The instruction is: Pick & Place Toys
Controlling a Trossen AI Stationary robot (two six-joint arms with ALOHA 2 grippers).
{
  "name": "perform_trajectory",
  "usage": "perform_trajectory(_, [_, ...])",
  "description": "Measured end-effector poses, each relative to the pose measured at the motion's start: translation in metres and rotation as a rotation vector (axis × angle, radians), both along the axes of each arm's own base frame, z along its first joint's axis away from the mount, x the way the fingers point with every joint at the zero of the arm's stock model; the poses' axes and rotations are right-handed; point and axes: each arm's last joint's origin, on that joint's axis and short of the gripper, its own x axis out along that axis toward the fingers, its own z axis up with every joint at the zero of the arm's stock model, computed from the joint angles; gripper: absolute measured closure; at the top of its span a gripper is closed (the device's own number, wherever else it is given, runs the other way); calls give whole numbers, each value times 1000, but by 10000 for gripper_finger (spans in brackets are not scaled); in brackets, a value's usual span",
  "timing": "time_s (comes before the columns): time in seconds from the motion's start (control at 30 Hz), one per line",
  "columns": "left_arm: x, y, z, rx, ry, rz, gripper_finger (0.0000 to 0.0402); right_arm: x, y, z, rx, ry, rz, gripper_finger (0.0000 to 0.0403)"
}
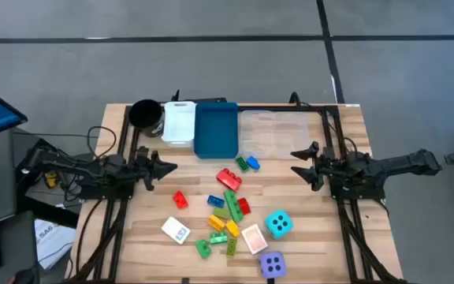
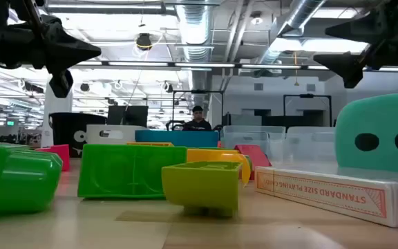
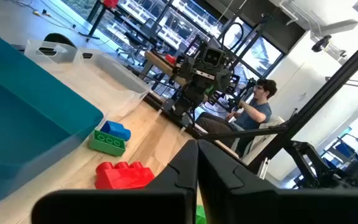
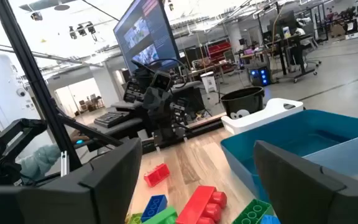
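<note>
Wooden desk (image 1: pixel 306 237): I see small bright plastic bricks (image 1: pixel 227 211) heaped mid-desk.
Left gripper (image 1: pixel 170 166) closed, right gripper (image 1: pixel 296 167) spread, both empty; only low view shows card-box lettering.

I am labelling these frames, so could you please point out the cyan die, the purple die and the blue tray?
cyan die (image 1: pixel 278 224), high view, middle of its top face
purple die (image 1: pixel 272 264), high view, top face
blue tray (image 1: pixel 215 151), high view, near rim

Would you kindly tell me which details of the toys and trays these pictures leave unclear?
- Clear tray: high view, its see-through walls blur into the table; contents unreadable.
- Cyan die: low view, cut off by the right edge; other faces unseen.
- Black cup: high view, inside too dark to see.
- Small card: high view, print too small to read.
</note>
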Motion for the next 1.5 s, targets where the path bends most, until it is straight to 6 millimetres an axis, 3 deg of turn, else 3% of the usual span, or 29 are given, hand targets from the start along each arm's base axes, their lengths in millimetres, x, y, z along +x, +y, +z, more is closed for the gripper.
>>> perform_trajectory(1.3, [0,0,0,0,0,0,402,0,0,0,-1,0,0,99])
perform_trajectory(1.5, [0,1,0,60,12,38,402,-1,-2,10,-248,-8,-56,99])
